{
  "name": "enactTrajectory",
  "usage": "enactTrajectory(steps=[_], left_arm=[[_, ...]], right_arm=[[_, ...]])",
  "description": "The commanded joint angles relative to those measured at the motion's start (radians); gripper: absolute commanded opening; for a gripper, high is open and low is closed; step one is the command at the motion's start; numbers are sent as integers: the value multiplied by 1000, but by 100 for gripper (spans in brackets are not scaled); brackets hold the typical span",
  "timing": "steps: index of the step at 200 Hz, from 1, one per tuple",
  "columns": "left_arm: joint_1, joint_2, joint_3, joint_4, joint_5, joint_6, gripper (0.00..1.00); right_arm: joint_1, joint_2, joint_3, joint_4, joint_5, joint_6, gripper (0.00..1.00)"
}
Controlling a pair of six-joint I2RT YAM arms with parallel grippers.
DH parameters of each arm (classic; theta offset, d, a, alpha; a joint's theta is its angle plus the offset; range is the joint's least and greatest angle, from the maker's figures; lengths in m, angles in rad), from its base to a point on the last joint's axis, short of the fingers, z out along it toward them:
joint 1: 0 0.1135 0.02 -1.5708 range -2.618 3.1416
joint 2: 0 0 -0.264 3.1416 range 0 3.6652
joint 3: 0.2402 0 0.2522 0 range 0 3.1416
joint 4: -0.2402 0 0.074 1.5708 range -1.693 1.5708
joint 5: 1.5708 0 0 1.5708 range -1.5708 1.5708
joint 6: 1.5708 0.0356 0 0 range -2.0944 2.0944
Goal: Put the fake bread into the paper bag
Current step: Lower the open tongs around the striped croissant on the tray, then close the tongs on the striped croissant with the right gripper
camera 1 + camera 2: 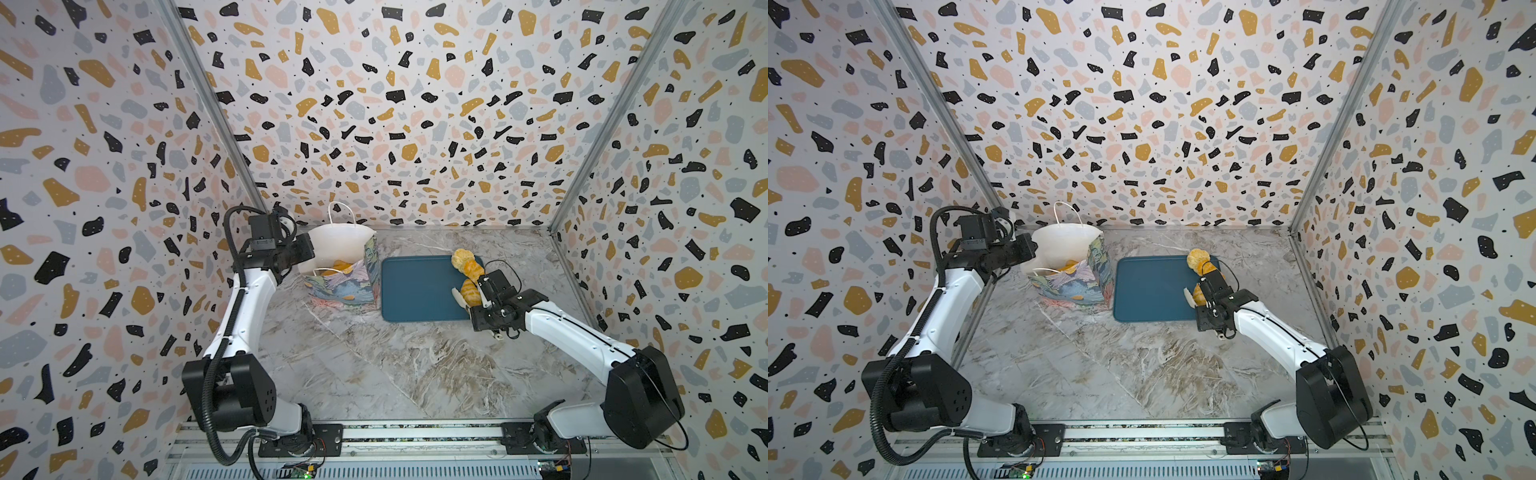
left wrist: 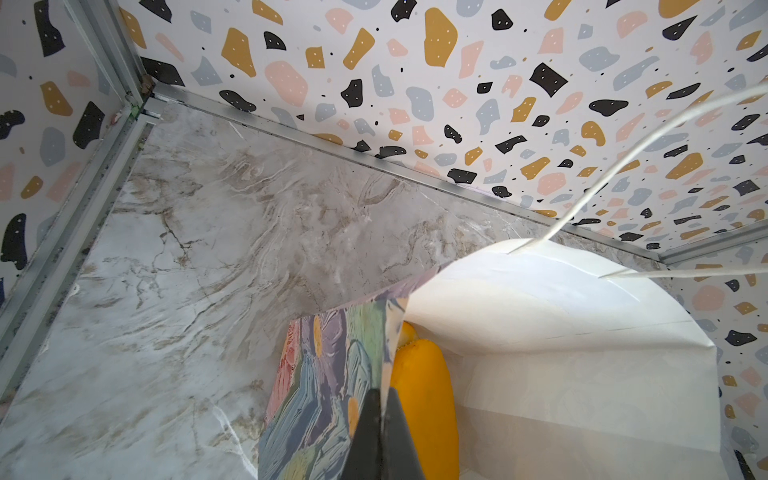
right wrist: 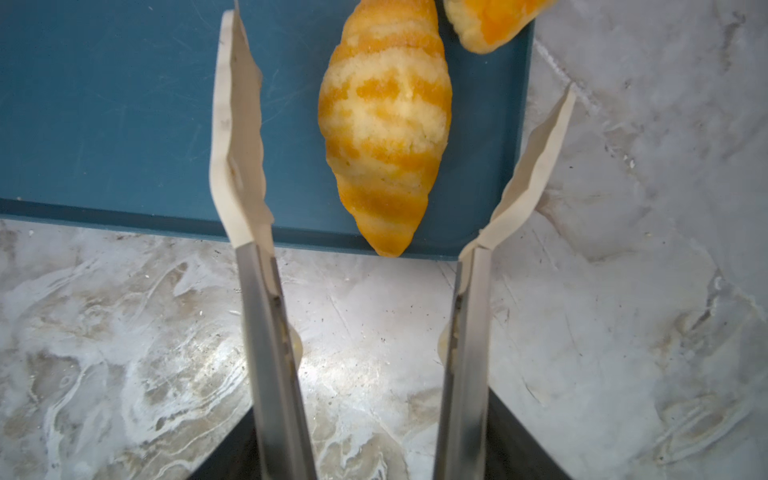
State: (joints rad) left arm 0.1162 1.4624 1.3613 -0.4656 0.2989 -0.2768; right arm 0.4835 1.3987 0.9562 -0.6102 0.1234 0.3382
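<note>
- In both top views the paper bag [image 1: 340, 286] stands upright just left of the blue tray [image 1: 415, 291]. Three pieces of fake bread [image 1: 473, 269] lie along the tray's right edge, and more is inside the bag.
- Left wrist: my left gripper [image 2: 380, 432] has its fingers pinched tight on the bag's printed wall. A yellow roll [image 2: 428, 399] lies inside.
- Right wrist: my right gripper [image 3: 399, 58] has its fingers wide, straddling a striped roll [image 3: 384, 124] at the tray's corner, with gaps either side.
</note>
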Motion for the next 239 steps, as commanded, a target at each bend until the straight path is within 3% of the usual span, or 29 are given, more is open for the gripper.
enactTrajectory(steps=[1, 24, 169, 239], left_arm=[[-4, -22, -12, 21, 17, -2, 0], [-5, -25, -12, 22, 17, -3, 0], [-4, -25, -14, 24, 16, -3, 0], [-4, -27, -14, 23, 16, -3, 0]], right_arm=[[-4, 19, 53, -13, 9, -28, 66], [-4, 48, 68, -17, 8, -44, 64], [-3, 24, 73, -33, -38, -56, 33], [-2, -32, 53, -42, -63, -36, 31]])
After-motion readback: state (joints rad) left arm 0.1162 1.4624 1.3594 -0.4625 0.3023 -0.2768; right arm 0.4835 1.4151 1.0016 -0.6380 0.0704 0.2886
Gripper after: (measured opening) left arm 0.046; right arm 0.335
